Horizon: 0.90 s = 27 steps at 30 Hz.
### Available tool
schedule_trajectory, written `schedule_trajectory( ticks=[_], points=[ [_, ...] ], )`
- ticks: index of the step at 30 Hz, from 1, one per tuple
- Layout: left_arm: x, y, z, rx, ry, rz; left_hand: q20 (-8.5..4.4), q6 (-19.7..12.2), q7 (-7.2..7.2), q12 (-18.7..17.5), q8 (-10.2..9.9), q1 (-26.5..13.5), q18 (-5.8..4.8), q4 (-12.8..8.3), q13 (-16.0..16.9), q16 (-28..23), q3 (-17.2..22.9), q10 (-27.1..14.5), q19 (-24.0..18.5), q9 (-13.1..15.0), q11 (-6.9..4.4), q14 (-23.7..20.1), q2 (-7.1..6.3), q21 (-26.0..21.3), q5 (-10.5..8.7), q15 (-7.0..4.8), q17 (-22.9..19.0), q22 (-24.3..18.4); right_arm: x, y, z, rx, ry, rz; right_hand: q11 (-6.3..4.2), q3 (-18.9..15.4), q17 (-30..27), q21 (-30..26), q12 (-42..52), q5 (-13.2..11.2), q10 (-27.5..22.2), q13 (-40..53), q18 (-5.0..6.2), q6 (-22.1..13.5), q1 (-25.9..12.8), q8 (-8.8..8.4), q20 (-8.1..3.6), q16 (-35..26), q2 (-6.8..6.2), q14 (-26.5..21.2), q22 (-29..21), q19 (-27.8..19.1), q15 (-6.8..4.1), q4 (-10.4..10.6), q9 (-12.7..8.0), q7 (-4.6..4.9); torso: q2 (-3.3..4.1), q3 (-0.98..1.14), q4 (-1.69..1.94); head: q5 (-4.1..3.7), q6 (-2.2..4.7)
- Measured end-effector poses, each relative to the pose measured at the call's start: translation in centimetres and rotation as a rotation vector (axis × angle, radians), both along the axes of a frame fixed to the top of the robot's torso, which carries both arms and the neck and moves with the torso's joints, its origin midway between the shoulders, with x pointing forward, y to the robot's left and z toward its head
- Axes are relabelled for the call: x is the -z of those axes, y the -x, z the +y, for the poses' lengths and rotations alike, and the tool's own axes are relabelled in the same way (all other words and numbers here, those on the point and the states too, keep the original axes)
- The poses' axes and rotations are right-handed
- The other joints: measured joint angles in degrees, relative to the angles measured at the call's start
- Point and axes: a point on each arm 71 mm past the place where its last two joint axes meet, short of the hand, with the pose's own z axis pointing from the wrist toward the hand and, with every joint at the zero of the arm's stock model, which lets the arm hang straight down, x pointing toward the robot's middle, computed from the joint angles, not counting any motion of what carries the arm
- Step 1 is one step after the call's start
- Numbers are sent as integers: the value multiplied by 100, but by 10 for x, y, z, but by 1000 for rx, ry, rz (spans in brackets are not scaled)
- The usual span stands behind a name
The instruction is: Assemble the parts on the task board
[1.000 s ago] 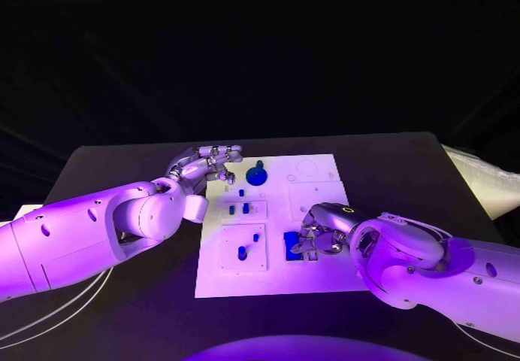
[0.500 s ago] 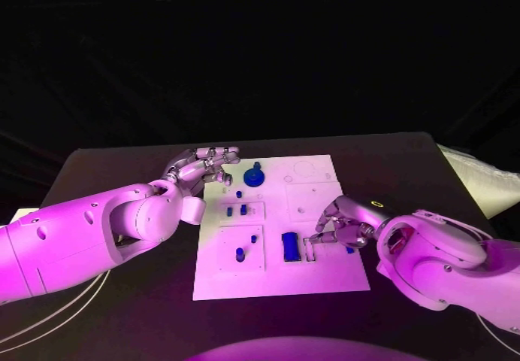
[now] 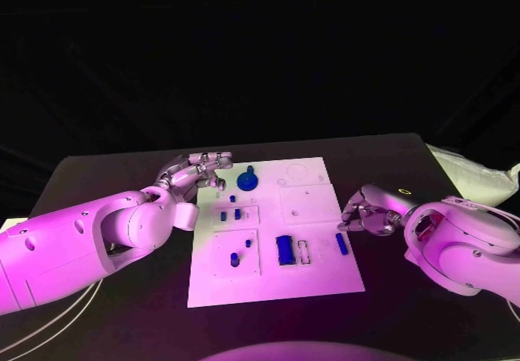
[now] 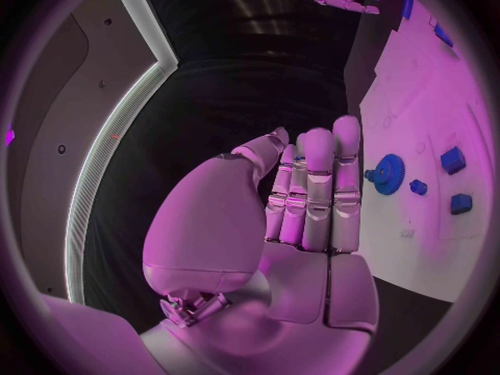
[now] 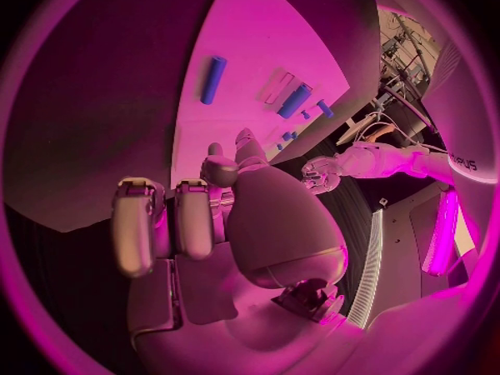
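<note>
Blue bar point(image 3: 341, 243) | on task board point(image 3: 314, 282) | just beside right hand point(image 3: 368, 214)

Head camera looked down from above and behind the arms at the black table point(image 3: 130, 301), taking in the whole task board point(image 3: 276, 233) from a moderate distance. Left wrist camera sat close behind the left hand point(image 4: 302, 225) and faced across the board's far left part, the blue gear point(image 4: 390, 173) in sight. Right wrist camera sat close behind the right hand point(image 5: 208, 225) and faced across the board's right edge. All three views shared the board.
</note>
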Motion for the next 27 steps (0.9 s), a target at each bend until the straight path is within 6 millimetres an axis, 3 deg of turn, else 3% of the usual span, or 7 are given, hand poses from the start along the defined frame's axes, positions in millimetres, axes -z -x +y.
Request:
schedule_trajectory(
  ticks=[9, 27],
  points=[
    [0, 0, -1, 1, 0, -1, 0, 0, 0, 0, 0, 0, 0, 0, 0, 0, 0, 0, 0, 0, 0, 0, 0, 0, 0, 0, 0, 0, 15, 1, 0, -21, 86, 39, 0, -106, 20, 0, -71, -68, 0, -43, 0, 77, -109, -33, 0, 0, -42, 0, -1, 0, 0, 153, 0, -19, 1, 0, 18, -25, 4],
    [1, 0, 0, 1, -1, 1, 0, 0, 0, 0, 0, 0, 1, 0, -1, 0, 0, 0, 0, 0, 0, 0, 0, 0, 0, 0, 0, 0, 32, 2, 9, -66, 182, 95, 0, -128, 49, 0, -71, -92, 0, -48, 1, 161, -168, -33, -1, 0, -60, 0, -2, 0, 0, 240, 5, -39, 5, 0, 18, -17, -15]
  ],
)
